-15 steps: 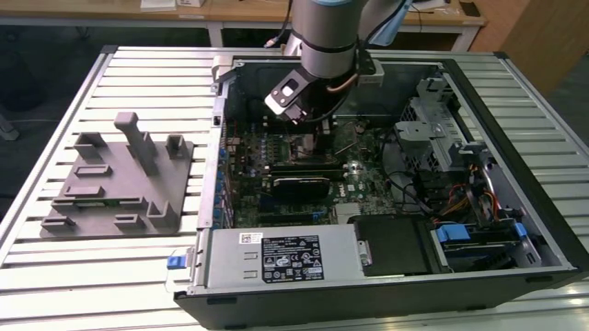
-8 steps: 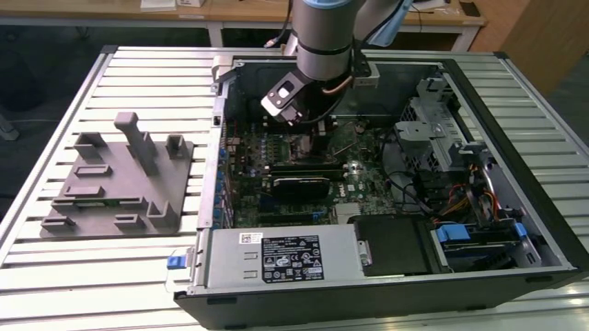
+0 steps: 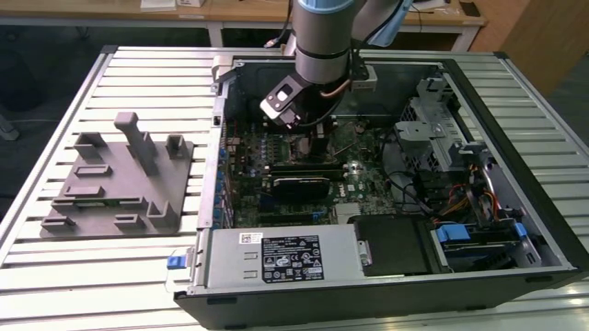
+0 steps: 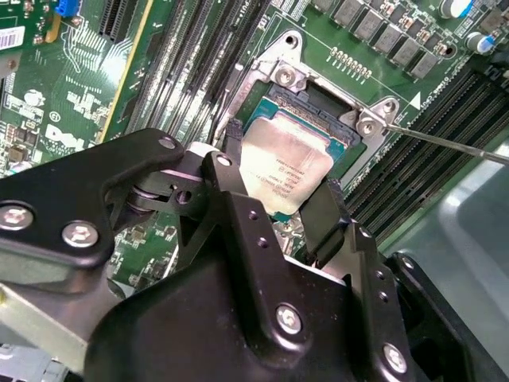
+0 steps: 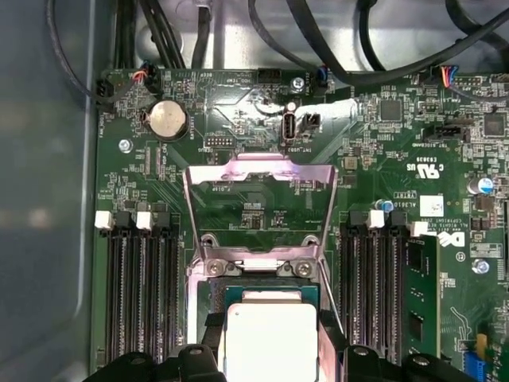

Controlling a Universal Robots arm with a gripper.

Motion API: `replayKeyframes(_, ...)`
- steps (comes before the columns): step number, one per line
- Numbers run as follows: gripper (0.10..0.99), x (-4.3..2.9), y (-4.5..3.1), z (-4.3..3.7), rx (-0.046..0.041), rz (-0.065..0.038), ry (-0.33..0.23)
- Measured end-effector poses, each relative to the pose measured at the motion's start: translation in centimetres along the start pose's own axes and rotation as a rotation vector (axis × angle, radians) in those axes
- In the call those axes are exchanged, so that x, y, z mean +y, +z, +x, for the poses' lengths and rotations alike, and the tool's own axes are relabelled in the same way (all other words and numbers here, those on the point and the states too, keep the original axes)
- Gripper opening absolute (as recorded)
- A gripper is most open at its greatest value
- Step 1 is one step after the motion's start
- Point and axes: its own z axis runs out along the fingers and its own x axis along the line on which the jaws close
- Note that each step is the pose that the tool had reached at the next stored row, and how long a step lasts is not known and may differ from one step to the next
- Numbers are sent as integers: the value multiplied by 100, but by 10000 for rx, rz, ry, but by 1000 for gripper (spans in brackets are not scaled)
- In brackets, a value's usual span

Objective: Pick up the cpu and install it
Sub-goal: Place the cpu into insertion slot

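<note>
Inside the open computer case (image 3: 543,207), low over the motherboard (image 3: 368,183): the gripper (image 4: 280,181) has its two black fingers (image 4: 232,151) set wide apart against opposite edges of the cpu (image 4: 293,159). I read the chip as clamped, lying flat with its metal top up.

- The cpu sits squarely between the jaws, not off to either side. Near-square, so no real long axis. Its edges run parallel to the socket frame (image 4: 362,123) in the second wrist view.
- The socket lies directly beneath the chip. I cannot tell whether the chip is seated or a little above.
- In the first wrist view, the cpu (image 5: 270,338) covers most of the socket opening. The load plate (image 5: 258,171) is swung open, between the socket and the coin battery (image 5: 168,119).
- The thin lever rod (image 4: 445,143) sticks out from the socket corner, clear of the fingers.
- Memory slots (image 5: 135,294) flank the socket on both sides.
- The grey tray (image 3: 115,183) sits outside the case, well apart.
</note>
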Motion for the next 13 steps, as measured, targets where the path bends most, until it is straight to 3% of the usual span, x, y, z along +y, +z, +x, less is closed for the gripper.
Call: replayKeyframes(13, 541, -8, 65, 9, 20, 3, -111)
